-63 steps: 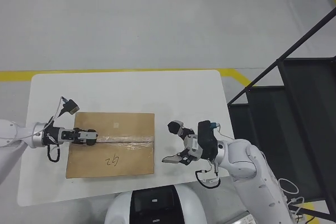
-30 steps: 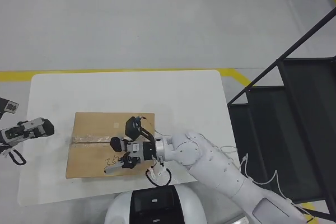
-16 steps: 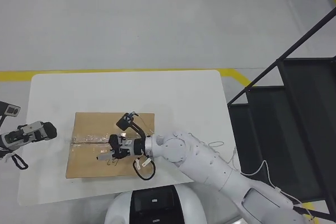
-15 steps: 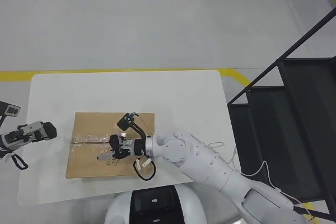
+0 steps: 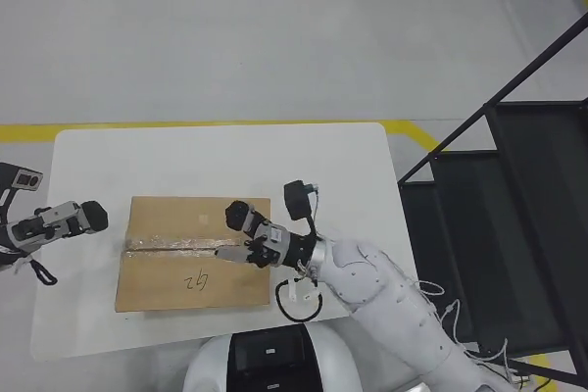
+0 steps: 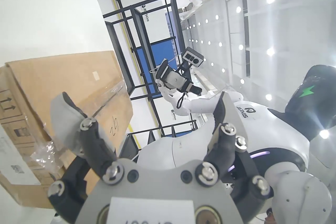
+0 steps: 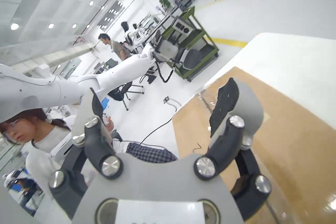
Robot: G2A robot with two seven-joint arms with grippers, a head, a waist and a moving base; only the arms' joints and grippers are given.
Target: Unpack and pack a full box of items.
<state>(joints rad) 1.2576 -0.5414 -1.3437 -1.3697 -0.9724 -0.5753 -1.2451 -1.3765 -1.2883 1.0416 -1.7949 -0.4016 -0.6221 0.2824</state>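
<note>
Box count: I see one cardboard box (image 5: pixel 191 279), closed, lying flat on the white worktop (image 5: pixel 323 167), near the robot's edge and left of the worktop's middle.
Tape: one strip of clear tape (image 5: pixel 167 245) runs along the box's top seam from end to end. Its end is crumpled at the box's left end, as the left wrist view shows (image 6: pixel 43 154).
Writing: one handwritten mark of two characters (image 5: pixel 197 283) sits on the top face, on the robot's side of the seam. I cannot read it with confidence from here.
Labels: one small pale square sticker (image 5: pixel 204 218) is on the top face, on the far side of the seam. On the box's end face, in the left wrist view, there is one white printed label (image 6: pixel 15 170) and a pair of upright arrows (image 6: pixel 7 104).
Tool count: two, one per arm.
Left tool (image 5: pixel 98 217): it hangs over the worktop just off the box's left end, apart from the box. Its fingers (image 6: pixel 63 107) stand wide apart with nothing between them.
Right tool (image 5: pixel 233 235): it is over the right part of the box, across the taped seam. Its fingers (image 7: pixel 229 93) are spread and hold nothing. I cannot tell whether a fingertip touches the cardboard.
</note>
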